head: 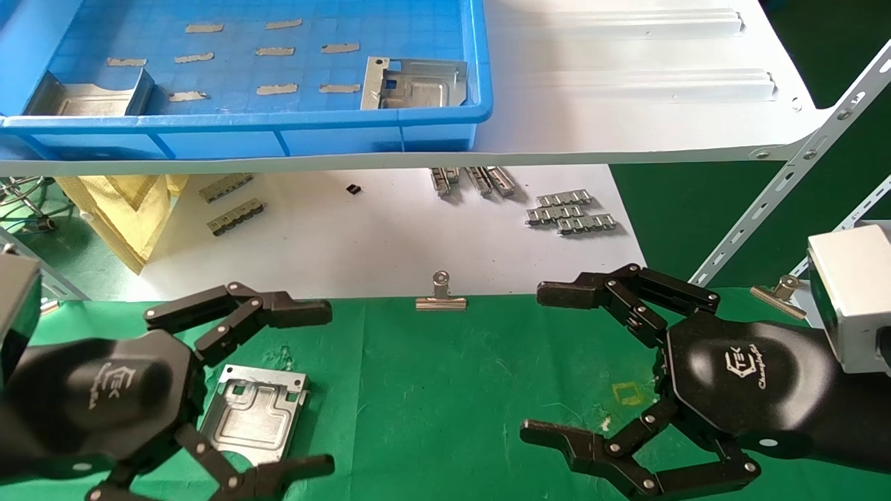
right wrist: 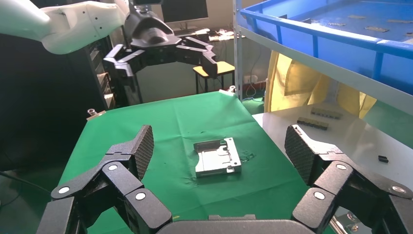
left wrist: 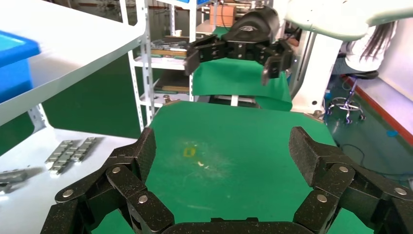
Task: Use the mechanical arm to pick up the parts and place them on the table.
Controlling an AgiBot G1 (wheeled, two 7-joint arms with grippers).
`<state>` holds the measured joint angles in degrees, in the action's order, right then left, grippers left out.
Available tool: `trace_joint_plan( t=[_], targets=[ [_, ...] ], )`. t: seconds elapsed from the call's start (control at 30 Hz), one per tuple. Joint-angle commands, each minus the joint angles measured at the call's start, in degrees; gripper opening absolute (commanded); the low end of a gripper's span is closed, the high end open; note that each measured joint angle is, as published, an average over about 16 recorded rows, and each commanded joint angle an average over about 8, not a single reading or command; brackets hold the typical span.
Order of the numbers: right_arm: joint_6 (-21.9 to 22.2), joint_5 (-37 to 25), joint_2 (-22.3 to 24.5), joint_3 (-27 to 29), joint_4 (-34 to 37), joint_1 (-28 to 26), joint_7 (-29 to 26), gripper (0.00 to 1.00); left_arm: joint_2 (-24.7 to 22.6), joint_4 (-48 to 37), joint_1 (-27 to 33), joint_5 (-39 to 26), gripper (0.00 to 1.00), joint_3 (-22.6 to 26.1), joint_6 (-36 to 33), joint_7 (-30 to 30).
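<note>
Nearest me, my left gripper [head: 327, 390] hangs spread wide and empty over the green table [head: 445, 390], one part [head: 254, 414] lying flat between its fingers. Two more parts [head: 414, 83] sit in the blue bin [head: 278, 122]. At right, my right gripper [head: 536, 365] gapes wide, holding nothing.

The left gripper [head: 324, 390] covers the near left corner of the metal plate [head: 254, 413] on the green table [head: 445, 390]. The blue bin [head: 278, 125] is cut off at the far and left edges. Its front wall hides the bottom of the two plates [head: 411, 83] inside. The shelf [head: 626, 132] hides the far ends of the middle few small grey strips [head: 473, 179].
</note>
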<state>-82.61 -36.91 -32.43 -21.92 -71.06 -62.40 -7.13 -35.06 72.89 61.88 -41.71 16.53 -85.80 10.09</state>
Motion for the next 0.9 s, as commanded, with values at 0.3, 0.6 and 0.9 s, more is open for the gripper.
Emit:
trace_joint_plan(
  t=[0.3,0.6,0.9],
  targets=[
    [0.01,0.01,0.00,0.00,0.01,0.01,0.00,1.00,0.11,1.65,-0.84,-0.38,1.00,-1.30,0.22,1.00],
    [0.01,0.01,0.00,0.00,0.01,0.01,0.00,1.00,0.11,1.09,-0.54,-0.33,1.00,-0.85,0.20,0.79],
    [0.01,0.01,0.00,0.00,0.01,0.01,0.00,1.00,0.09,0.85,-0.41,-0.26,1.00,-0.65,0.18,0.69]
  ],
)
